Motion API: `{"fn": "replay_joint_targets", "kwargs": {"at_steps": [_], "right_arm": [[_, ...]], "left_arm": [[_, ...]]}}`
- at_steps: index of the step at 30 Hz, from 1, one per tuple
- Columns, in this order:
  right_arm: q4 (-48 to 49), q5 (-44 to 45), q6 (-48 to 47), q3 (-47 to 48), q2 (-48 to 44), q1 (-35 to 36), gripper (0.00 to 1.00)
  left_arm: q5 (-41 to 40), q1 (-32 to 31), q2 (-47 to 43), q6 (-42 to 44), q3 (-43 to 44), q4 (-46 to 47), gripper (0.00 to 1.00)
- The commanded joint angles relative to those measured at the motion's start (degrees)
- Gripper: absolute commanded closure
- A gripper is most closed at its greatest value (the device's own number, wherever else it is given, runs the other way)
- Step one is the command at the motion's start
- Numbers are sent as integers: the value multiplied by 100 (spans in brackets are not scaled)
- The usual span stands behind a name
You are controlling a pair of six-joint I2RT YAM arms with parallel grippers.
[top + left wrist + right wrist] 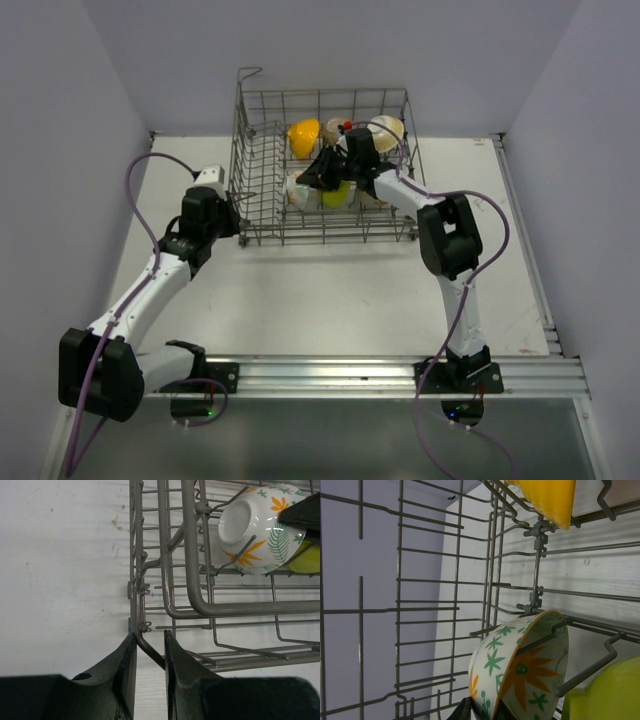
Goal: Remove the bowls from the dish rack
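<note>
The floral bowl (pixel 520 670) stood on edge among the tines inside the dish rack (pixel 260 215), directly ahead of the right claw (pixel 480 712). That claw's fingers straddled the bowl's rim, but a firm grip could not be confirmed. The left claw (pixel 150 665) was clenched on the rack's near-left corner wire.

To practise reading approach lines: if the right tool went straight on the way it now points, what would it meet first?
The floral bowl, its rim sitting between the right tool's fingertips; depth is unclear, but nothing shows in between.
</note>
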Motion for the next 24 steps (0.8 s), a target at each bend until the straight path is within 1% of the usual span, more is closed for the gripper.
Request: {"fn": "replay_joint_targets", "kwargs": {"at_steps": [1, 3, 10, 15, 16, 18, 20, 22, 24], "right_arm": [[1521, -387, 810, -274, -12, 186, 100], [1743, -475, 1064, -354, 31, 195, 100], [2359, -607, 1443, -503, -30, 160, 100], [3219, -545, 2109, -907, -91, 73, 100], [3534, -536, 2216, -977, -91, 64, 100], [3817, -545, 2532, -1109, -39, 20, 100], [4300, -571, 2865, -1197, 40, 11, 100], [4617, -563, 3025, -1233, 67, 2, 100], [4583, -563, 3017, -1198, 49, 2, 100]], "left_arm": [[637, -132, 104, 302, 58, -196, 99], [629, -132, 96, 302, 41, -196, 100], [629, -132, 78, 302, 49, -223, 100], [330, -132, 87, 311, 76, -319, 100], [312, -132, 87, 320, 67, -328, 100], [277, -132, 87, 320, 67, -337, 100], [303, -132, 95, 311, 58, -337, 100], [303, -132, 104, 302, 76, -346, 100], [303, -132, 96, 311, 76, -337, 100]]}}
